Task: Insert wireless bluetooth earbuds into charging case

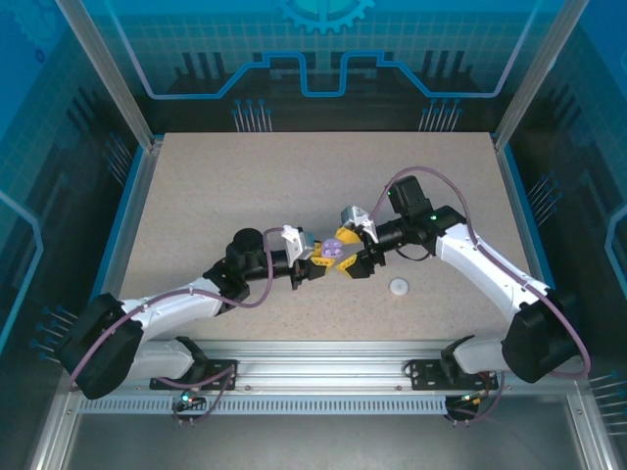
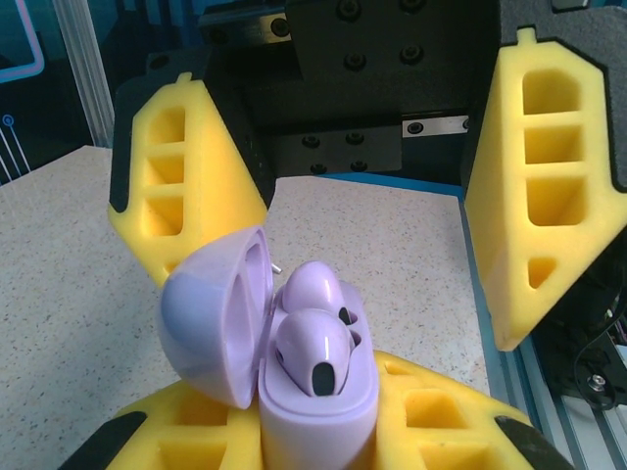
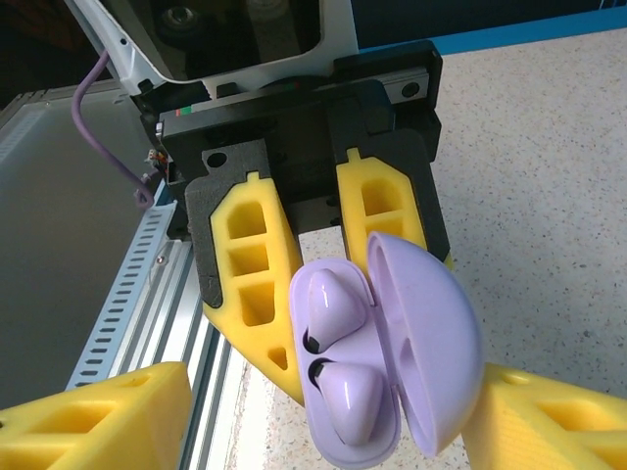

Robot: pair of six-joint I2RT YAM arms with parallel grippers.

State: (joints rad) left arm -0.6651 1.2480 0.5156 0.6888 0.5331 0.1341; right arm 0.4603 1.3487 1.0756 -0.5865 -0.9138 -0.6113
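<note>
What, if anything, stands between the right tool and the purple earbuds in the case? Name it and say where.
Nothing visible does. The lid stands swung open to one side, so both earbuds lie exposed in the case gripped by the left tool. The right tool faces them, open.

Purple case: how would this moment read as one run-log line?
left hand: shut on purple case | lid: open | two purple earbuds: seated in case | right hand: open, facing case

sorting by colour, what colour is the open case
The case is pale purple; clearest in the left wrist view.
</note>
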